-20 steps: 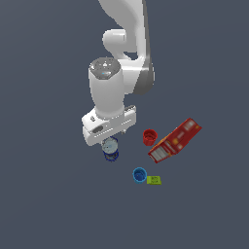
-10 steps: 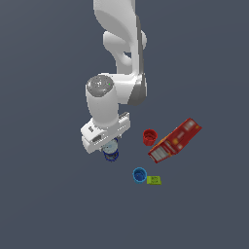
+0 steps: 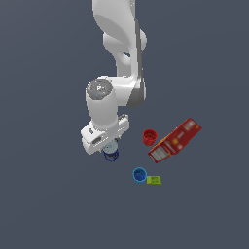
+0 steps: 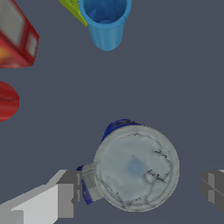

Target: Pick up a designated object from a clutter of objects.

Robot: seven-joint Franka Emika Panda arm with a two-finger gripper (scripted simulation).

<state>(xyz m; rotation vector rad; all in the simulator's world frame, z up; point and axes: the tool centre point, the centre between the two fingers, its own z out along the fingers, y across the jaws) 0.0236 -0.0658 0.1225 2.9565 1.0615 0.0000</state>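
Wrist view shows the gripper [image 4: 140, 188] has descended around the dark blue can [image 4: 135, 167], jaws wide, neither finger touching yet; grasp seems imminent.

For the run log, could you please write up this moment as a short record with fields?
target: dark blue can, silver-grey lid up, upright
end effector: open, one finger beside the can, the other clear of it
blue cup: upright, apart from the can
yellow-green block: beside the blue cup
red cup: near the long red box
grasp: not yet closed
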